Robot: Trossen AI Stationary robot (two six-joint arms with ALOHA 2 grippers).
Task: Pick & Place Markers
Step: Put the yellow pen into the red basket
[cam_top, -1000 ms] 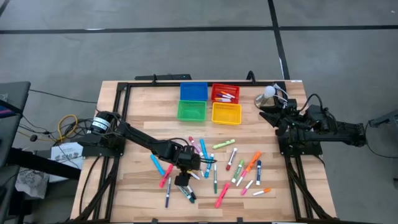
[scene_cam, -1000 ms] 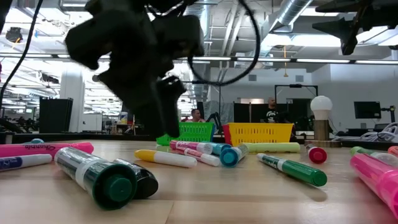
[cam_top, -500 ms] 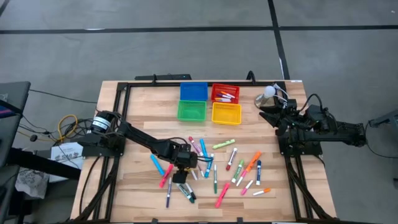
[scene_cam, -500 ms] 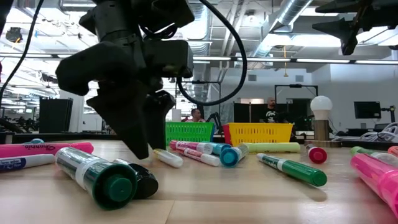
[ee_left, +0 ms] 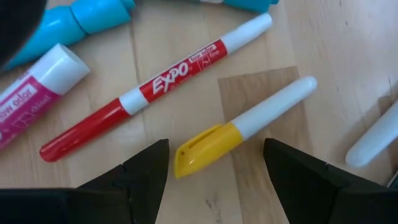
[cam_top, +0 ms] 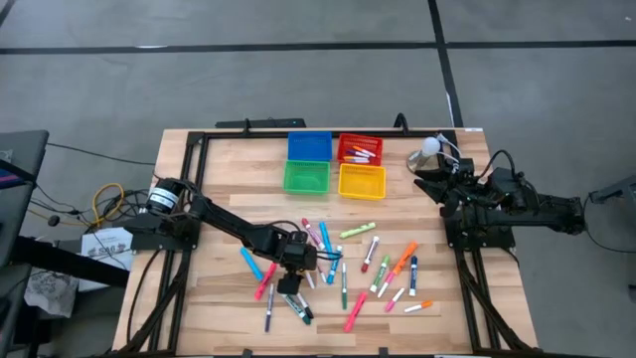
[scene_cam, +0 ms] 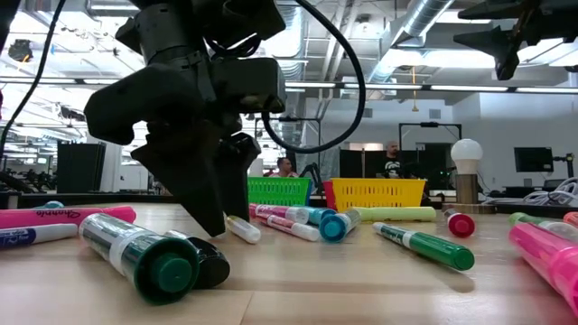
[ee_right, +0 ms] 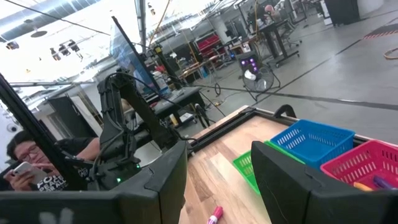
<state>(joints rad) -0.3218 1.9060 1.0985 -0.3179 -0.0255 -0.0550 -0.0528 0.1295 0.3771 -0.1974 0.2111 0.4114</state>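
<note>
From above, most markers (cam_top: 343,268) lie loose mid-bench; few sit in red bin (cam_top: 359,149), so task barely begun. Low view: left hand (scene_cam: 217,212) down among them. Wrist view: fingers wide open, empty, straddling yellow-capped marker (ee_left: 242,124). Right hand (ee_right: 214,180) parked at bench edge, part open, empty.

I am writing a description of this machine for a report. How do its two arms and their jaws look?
Both arms are dark, nearly black, built of jointed segments. The left arm carries looping black cables near its wrist, and a silver-and-black cylinder sits at its base. Its left gripper has two blocky, angular black jaws. The right arm is equally dark, with black cables.
</note>
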